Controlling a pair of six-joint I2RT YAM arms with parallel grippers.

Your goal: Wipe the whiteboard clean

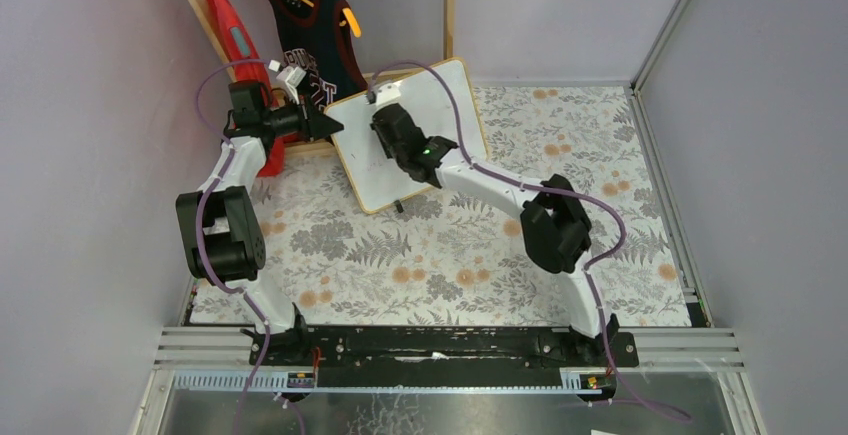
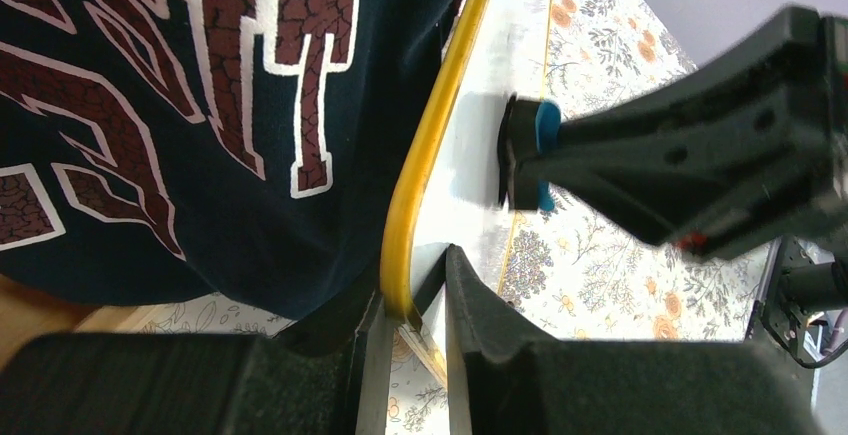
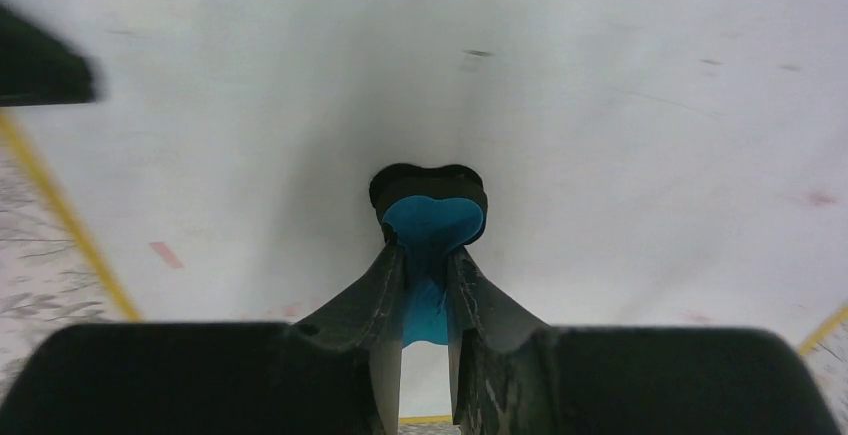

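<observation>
The whiteboard [image 1: 440, 120], white with a light-wood frame, stands tilted at the back of the table. My left gripper [image 1: 322, 123] is shut on its left frame edge [image 2: 415, 195] and holds it. My right gripper [image 1: 385, 127] is shut on a blue eraser with a black felt pad [image 3: 428, 205], and the pad is pressed flat against the board's face [image 3: 620, 135]. The eraser also shows in the left wrist view [image 2: 528, 153]. Faint red smudges [image 3: 166, 254] remain on the board near its lower left.
A dark jersey with maroon letters [image 1: 312, 35] hangs on a yellow hanger behind the board, next to a red garment [image 1: 228, 25] and a wooden post [image 1: 449, 5]. A floral cloth [image 1: 440, 255] covers the table. Grey walls stand on both sides.
</observation>
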